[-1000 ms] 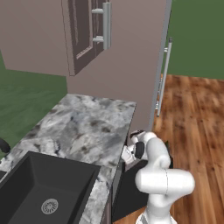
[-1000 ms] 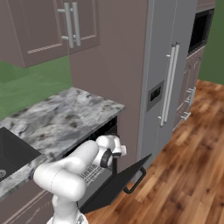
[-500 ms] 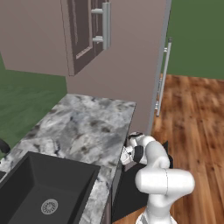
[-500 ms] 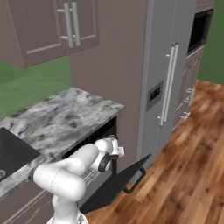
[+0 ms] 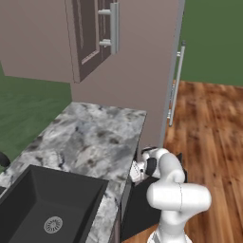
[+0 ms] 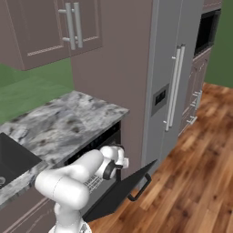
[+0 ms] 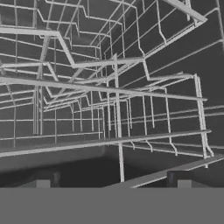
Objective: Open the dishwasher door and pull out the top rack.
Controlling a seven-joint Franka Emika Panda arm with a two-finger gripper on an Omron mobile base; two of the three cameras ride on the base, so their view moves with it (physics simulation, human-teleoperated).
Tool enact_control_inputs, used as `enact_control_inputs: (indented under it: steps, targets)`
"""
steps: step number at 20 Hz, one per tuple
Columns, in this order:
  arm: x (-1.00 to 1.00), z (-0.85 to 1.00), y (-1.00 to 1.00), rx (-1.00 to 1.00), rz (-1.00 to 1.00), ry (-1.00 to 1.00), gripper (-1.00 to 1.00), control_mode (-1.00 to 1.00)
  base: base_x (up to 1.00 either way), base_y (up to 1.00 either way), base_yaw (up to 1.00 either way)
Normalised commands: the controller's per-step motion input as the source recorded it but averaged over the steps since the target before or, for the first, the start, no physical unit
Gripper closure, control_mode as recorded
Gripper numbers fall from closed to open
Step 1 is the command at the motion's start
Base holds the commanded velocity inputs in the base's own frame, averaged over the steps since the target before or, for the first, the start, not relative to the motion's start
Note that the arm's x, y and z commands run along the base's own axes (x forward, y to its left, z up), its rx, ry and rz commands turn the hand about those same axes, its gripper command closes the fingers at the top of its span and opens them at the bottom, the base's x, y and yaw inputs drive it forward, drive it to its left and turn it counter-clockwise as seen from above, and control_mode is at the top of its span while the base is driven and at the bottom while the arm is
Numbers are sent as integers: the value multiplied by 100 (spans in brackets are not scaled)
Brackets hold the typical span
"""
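The black dishwasher door (image 6: 119,193) hangs open, tilted down toward the floor, its dark handle (image 6: 140,189) at the outer edge; its black panel (image 5: 142,209) also shows below the counter. My gripper (image 7: 111,183) is open, its fingertips (image 7: 41,184) wide apart, right in front of the white wire rack (image 7: 109,87). One thin rack wire runs up between the tips and the rack's front bar crosses just above them. My hand (image 5: 138,171) reaches into the opening under the counter edge, and rack wires (image 6: 93,182) show beside the forearm.
A granite counter (image 5: 90,137) with a black sink (image 5: 42,204) lies above the dishwasher. The tall grey fridge (image 6: 175,86) with long silver handles stands right beside the open door. Upper cabinets (image 5: 90,38) hang overhead. Wood floor (image 6: 195,182) stretches to the right.
My hand has crept slightly lower and further into the dishwasher opening. The door stays open at the same tilt.
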Motion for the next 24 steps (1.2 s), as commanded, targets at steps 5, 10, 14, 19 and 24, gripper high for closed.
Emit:
enact_control_inputs:
  steps: [5, 10, 14, 19, 24]
  targets:
    - [-34, 12, -1, 29, 12, -15, -100, -100, 0, 0, 0]
    - [-13, 49, 3, 29, 13, -20, -100, -100, 0, 0, 0]
    - [1, 63, 15, 29, 12, -14, -100, -100, 0, 0, 0]
    - [25, 15, 48, 18, 5, -4, -100, -100, 0, 0, 0]
    - [33, -42, 88, -3, -1, -5, -100, -100, 0, 0, 0]
